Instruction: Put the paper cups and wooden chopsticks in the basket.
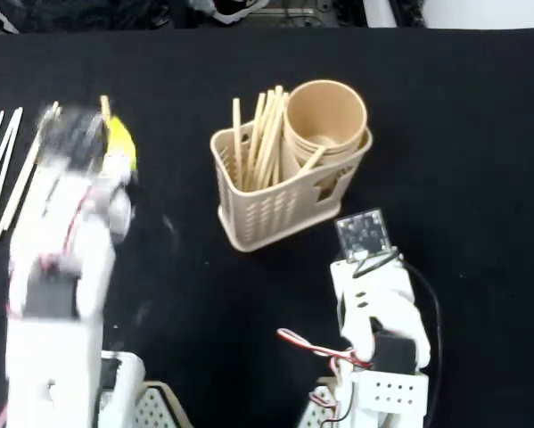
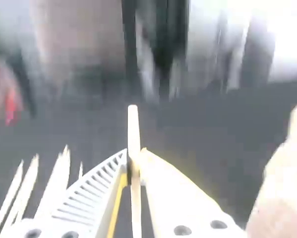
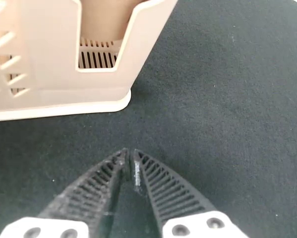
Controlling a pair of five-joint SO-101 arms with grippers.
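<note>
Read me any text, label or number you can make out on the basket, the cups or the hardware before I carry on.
No text can be read.
The basket and the paper cups have plain surfaces with no print.
Any marks on the small dark circuit board near the basket are too small to read.

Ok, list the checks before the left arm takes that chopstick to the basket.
1. The chopstick sits clamped in the left gripper: ok.
2. The basket stands upright on the table: ok.
3. The right gripper is shut and empty: ok.
4. The paper cups sit nested in the basket: ok.
5. All sticks collected: not ok, loose chopsticks lie on the table.
</note>
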